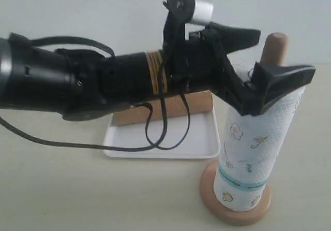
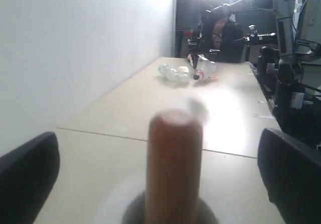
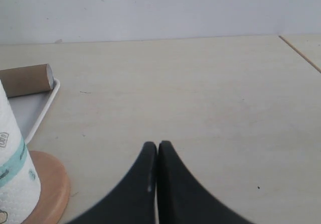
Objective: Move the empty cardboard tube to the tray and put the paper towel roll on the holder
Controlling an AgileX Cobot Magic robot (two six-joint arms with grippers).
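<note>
Embossed paper towel roll (image 1: 251, 148) on wooden holder (image 1: 235, 216); left gripper (image 1: 283, 54) spread; right gripper (image 3: 157, 146) closed.

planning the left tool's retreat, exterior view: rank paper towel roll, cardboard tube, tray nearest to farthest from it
1. paper towel roll, on the holder, top between the fingers of the open left tool
2. empty cardboard tube, to its left, lying in the tray
3. tray, beneath the tube, barely farther

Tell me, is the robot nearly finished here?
Nearly, it seems. The empty cardboard tube lies on the tray, and the paper towel roll sits over the holder, whose pole pokes out on top. The left gripper hangs open around the pole; the right gripper is shut, apart. Only pulling the arm away looks left.
</note>
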